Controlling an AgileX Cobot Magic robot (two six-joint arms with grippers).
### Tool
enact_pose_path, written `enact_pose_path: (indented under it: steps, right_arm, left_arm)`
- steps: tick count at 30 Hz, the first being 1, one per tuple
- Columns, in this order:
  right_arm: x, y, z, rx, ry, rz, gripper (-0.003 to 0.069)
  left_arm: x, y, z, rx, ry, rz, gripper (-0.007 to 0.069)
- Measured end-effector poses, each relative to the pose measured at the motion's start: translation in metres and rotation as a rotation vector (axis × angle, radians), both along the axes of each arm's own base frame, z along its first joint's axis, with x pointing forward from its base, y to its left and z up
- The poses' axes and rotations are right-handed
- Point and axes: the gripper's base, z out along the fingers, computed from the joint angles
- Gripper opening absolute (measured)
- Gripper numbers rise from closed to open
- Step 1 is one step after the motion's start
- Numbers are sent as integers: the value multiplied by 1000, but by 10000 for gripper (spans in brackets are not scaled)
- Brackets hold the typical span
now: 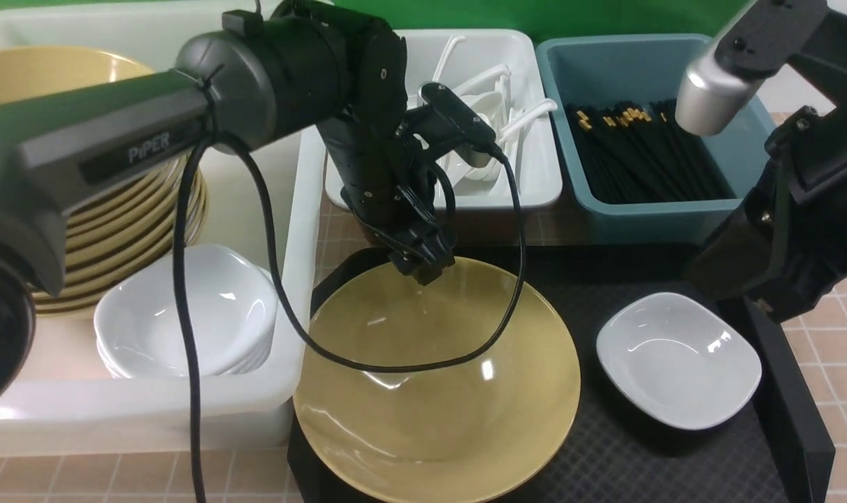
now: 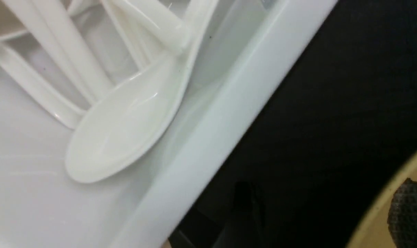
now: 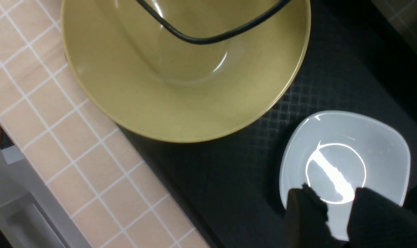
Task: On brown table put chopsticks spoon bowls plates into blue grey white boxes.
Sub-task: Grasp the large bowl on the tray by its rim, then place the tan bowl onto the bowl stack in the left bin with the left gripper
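1. Where the black mat [image 1: 626, 461] covers the desk [image 1: 81, 482], a deep yellow plate [image 1: 437, 419] lies at 6 o'clock in the front view. A small white dish [image 1: 678, 360] sits apart from it at 4 o'clock.
2. The left gripper [image 1: 422, 269] points down over the plate's 12 o'clock rim. Nothing shows in it, and its jaws are parted.
3. The left arm [image 1: 147, 150] carries the word "PiPER" in pale letters, and its black cable [image 1: 395, 367] loops across the plate.
4. The right gripper [image 3: 334, 198] hangs over the white dish's edge, at about the dish's 2 o'clock corner in the front view. Its fingers stand a little apart with the dish showing in the gap, but I cannot tell whether they grasp it.
5. At 12 o'clock a white box [image 1: 528, 188] holds white spoons [image 1: 493, 105]; the left wrist view shows a spoon [image 2: 122, 127] lying bowl-up against the box wall.
6. At 1 o'clock a blue-grey box [image 1: 647, 216] holds black chopsticks [image 1: 647, 154] with gold-coloured ends.
7. At 9 o'clock a large white box [image 1: 116, 419] holds a stack of yellow plates [image 1: 116, 223] and, nearer the camera, a stack of white dishes [image 1: 186, 314].
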Motion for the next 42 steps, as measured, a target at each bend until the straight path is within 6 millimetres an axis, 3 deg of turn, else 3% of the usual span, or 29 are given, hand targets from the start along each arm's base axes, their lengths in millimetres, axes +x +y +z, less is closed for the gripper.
enact_pose_path:
  steps: [5,9,13,14,15,20,21,22,23,27,28,31,33,38,42]
  right_arm:
    - [2,1,1,7,-19,0,228]
    - [4,1,2,20,-46,-4,228]
    - [4,2,2,13,-63,22,212]
    - [4,2,2,12,-63,24,206]
    - [4,3,2,9,-67,37,169]
    - [-2,13,11,19,-99,96,42]
    - [-3,14,12,20,-104,104,39]
    - [-8,23,23,33,-140,159,36]
    - [-9,24,24,34,-145,167,36]
    - [-28,55,54,95,-233,320,37]
    - [-29,56,56,97,-237,326,37]
    - [-37,76,71,130,-279,411,37]
    - [-37,83,76,133,-291,432,37]
    - [-29,88,70,53,-290,434,37]
    - [-24,88,63,-1,-282,430,37]
  left_arm:
    - [-5,-3,-10,-13,103,26,437]
    - [-9,-5,-36,27,251,41,318]
    - [-17,-3,-32,33,329,65,150]
    - [-18,-3,-31,31,335,70,141]
    - [-21,-4,-18,0,334,84,73]
    - [-25,-2,31,-81,205,107,5]
    - [-25,-2,34,-84,199,107,5]
    - [-26,3,55,-106,136,109,6]
    - [-28,5,63,-118,119,111,6]
    - [-40,35,138,-315,4,160,6]
    - [-39,36,139,-323,6,165,6]
    - [-48,93,191,-501,-76,283,6]
    - [-48,139,209,-585,-117,404,6]
    - [-48,257,222,-736,-226,757,6]
    - [-60,320,215,-750,-279,959,6]
